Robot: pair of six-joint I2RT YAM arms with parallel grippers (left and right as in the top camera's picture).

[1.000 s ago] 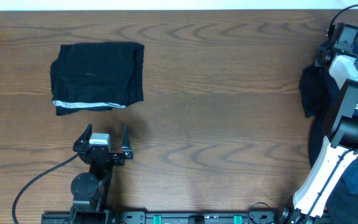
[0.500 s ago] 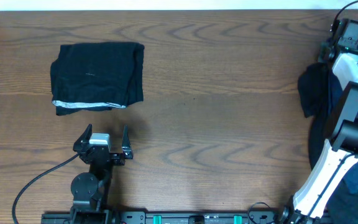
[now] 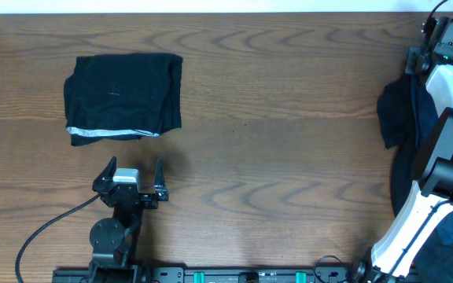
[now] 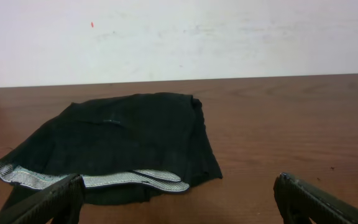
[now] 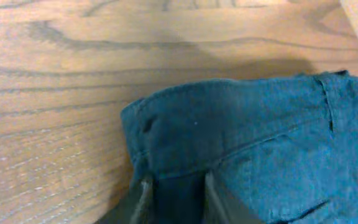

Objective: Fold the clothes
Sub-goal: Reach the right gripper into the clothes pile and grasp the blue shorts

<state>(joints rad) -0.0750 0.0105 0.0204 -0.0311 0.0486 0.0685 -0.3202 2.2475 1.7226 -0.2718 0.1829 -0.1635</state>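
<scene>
**A:** Where do the clothes lie on the table (image 3: 289, 157)?

**B:** The blue pile (image 3: 399, 118) slumps over the right edge, unfolded. The black piece (image 3: 120, 90) sits at the back left, folded, with its white strip (image 3: 112, 132) facing the front.

**A:** How will the blue handle?

**B:** Soft, limp and light, I judge, and not slippery. It will sag from any single pinch, so take it at the stitched hem (image 5: 229, 118), near a corner, where it is thickest.

**A:** And the grippers?

**B:** The left gripper (image 3: 134, 167) rests wide open and empty, just in front of the black piece. The right gripper (image 5: 176, 186) stands narrowly parted astride the blue hem. Cloth lies between its fingers, but I cannot tell whether it is pinched.
</scene>
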